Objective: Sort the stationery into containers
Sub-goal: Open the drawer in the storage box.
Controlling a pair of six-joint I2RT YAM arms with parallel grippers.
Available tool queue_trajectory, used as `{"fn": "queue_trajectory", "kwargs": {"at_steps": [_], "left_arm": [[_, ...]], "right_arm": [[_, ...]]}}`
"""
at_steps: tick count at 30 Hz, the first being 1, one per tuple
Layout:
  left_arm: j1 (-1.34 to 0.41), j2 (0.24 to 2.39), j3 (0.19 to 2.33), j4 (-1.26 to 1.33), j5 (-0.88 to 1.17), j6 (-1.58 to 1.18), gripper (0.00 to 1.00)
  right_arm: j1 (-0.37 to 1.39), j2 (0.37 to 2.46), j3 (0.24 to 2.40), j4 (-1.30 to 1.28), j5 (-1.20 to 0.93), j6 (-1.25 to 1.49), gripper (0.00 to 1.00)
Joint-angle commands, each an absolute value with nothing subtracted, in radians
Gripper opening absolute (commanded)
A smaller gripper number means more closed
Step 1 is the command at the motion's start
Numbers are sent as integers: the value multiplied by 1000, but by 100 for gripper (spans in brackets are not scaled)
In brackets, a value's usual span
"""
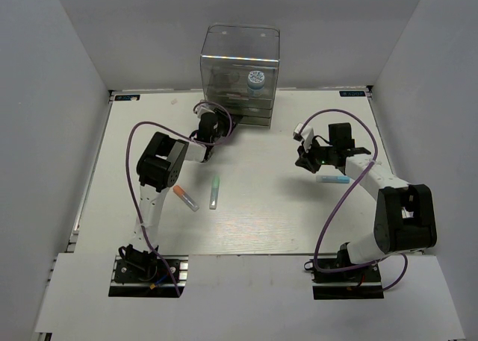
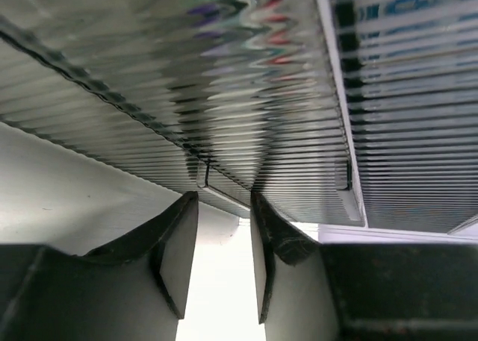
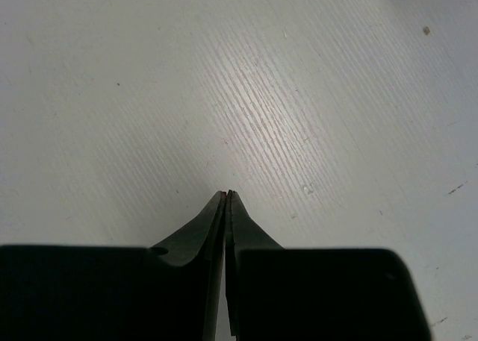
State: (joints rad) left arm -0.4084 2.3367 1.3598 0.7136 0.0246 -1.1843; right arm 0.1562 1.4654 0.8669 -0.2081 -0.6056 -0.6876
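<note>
The left gripper (image 2: 224,207) hovers with its two dark, wedge-shaped fingers (image 2: 178,244) parted and nothing between them. Their tips sit just short of the lower edge of the clear plastic cabinet (image 1: 239,69). The cabinet stands directly ahead of this hand, and its ribbed, see-through drawer fronts (image 2: 246,95) fill the wrist view. Purple, teal and red smears show through the ridged plastic, too warped to name or count. One round blue-white patterned roll (image 1: 256,78) sits inside the cabinet, above and beyond the hand.

Well behind the left gripper, toward its arm's base, two slim cylindrical markers lie apart on the white table (image 1: 261,221). One is the orange-capped marker (image 1: 185,198), lying at a slant. The other is the mint-green marker (image 1: 215,190), nearly in line with the arm's reach.

The right gripper (image 3: 226,195) is pinched fully together and holds nothing, its smooth black fingertips meeting in a point. It hangs over bare tabletop (image 3: 299,95), whose surface shows a fine, grained, matte finish with a few specks. One light-blue marker (image 1: 332,180) lies flat near this hand, just behind it and to its right, close to the forearm.

In all there are three markers on the table, one roll in the cabinet and two grippers.
</note>
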Motion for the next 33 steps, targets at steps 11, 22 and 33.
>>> {"fn": "queue_trajectory", "kwargs": {"at_steps": [11, 22, 33], "left_arm": [[-419, 2335, 1322, 781, -34, -1249, 0], [-428, 2198, 1069, 887, 23, -1240, 0], [-439, 2128, 1002, 870, 43, -1198, 26]], "right_arm": [[147, 1430, 842, -206, -632, -692, 9], [144, 1428, 838, -215, -637, -695, 12], [149, 1433, 861, -248, -632, -730, 39]]}}
